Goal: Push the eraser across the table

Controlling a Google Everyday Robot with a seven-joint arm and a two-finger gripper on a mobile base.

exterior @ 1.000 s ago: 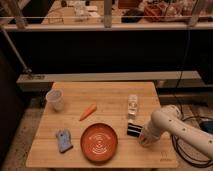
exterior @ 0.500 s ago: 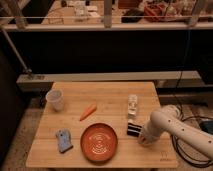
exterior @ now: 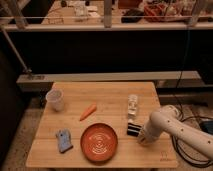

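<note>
The eraser, a small black block with thin white stripes, lies on the light wooden table to the right of the orange plate. My gripper is at the end of the white arm that reaches in from the right. It sits low over the table, just right of the eraser and close against it. Whether it touches the eraser is unclear.
A whitish upright item stands just behind the eraser. A carrot lies mid-table. A white cup stands at the back left. A blue rectangular object lies at the front left. A dark shelf and railing run behind the table.
</note>
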